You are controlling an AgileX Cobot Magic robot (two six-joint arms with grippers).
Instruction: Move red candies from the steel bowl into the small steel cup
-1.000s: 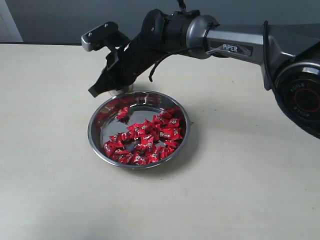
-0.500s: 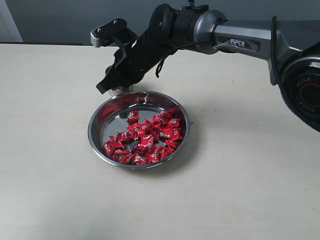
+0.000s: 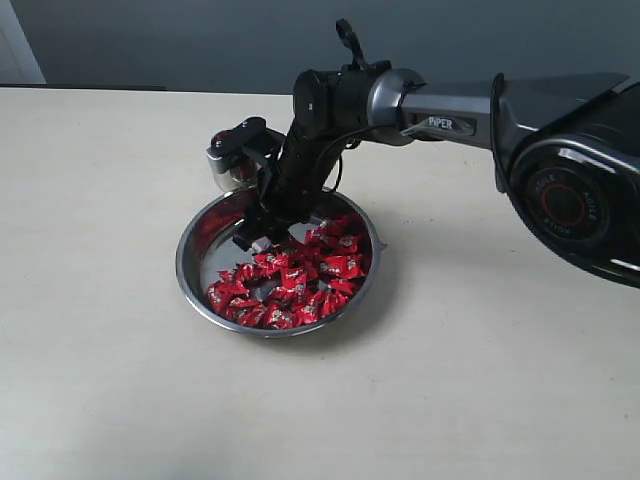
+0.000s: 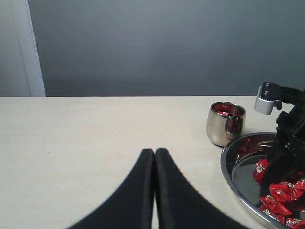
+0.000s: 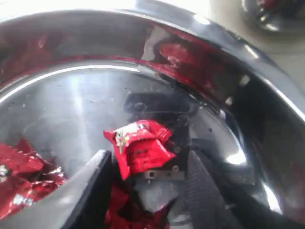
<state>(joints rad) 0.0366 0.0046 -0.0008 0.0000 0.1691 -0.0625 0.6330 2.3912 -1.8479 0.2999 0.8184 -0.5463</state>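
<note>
The steel bowl (image 3: 188, 272) sits mid-table with many red candies (image 3: 300, 280) heaped in its near and right part. Just behind its left rim stands the small steel cup (image 3: 238, 176), upright; the left wrist view shows the cup (image 4: 225, 125) with red candy inside (image 4: 222, 112). My right gripper (image 3: 256, 238) is down inside the bowl, open, its fingers either side of one red candy (image 5: 140, 145) lying on the bowl floor (image 5: 71, 100). My left gripper (image 4: 155, 155) is held high over bare table left of the bowl (image 4: 234, 177), shut and empty.
The right arm (image 3: 440, 100) stretches in from the right, above the bowl's far rim. The cup stands close to the right wrist. Pale tabletop (image 3: 100, 380) surrounds the bowl; a grey wall backs the table.
My right gripper has swung from above the cup down and right into the bowl, ending open around a candy. The left gripper view gives no earlier frame.
</note>
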